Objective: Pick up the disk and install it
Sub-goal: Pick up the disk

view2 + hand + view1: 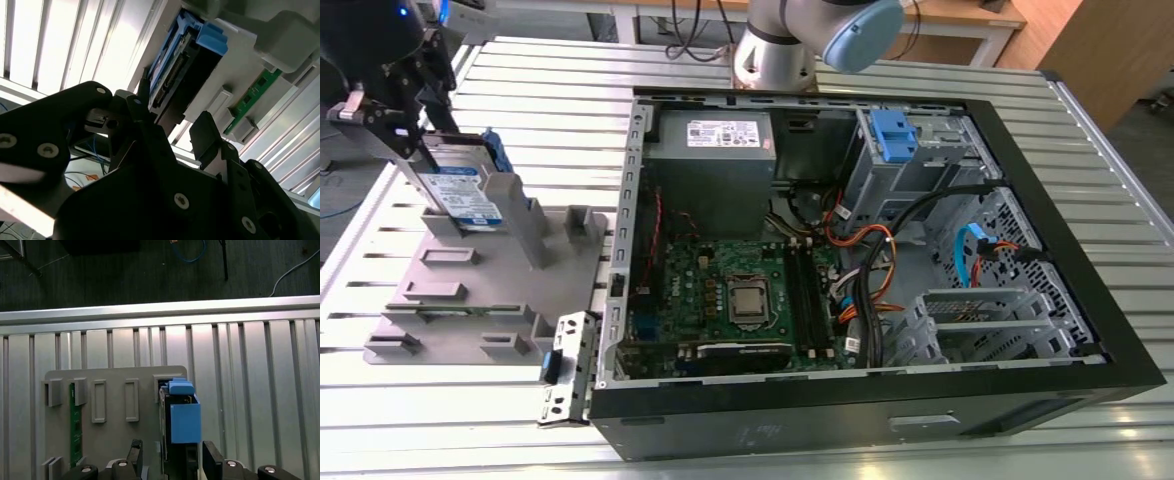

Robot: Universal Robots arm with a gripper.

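Gripper (173, 446) status: fingers (135, 452) are spread, one on each side of the disk (184, 421), not pinching it. In the first wrist view one finger stands clear of the disk with a visible gap. The other sits just beside the blue carrier frame; can't tell if it's touching. The second wrist view agrees: both black fingers are apart, with the disk's connector end ahead of them.

Disk: standing upright on edge in a slot of the grey fixture block (467, 290), outside the computer, not yet installed. In the exterior view its white-and-blue label faces the camera, with the blue frame along its edge. I'm at its upper end, at the exterior view's left.

Same block: more slots and tabs. A green memory stick (75, 425) stands in another slot, well apart from the disk.

The block sits on the slatted aluminium table (547, 90).

Further out, toward the exterior view's right: the open computer case (854, 415), lying on its side on the same table, just beside the block. Inside:
- motherboard (720, 290)
- grey power supply box (714, 150) with a white sticker
- metal drive cage (914, 170) carrying a blue latch piece (891, 135)
- a tangle of orange, black and blue cables (881, 250)

Behind the case: my arm's base column (774, 50).
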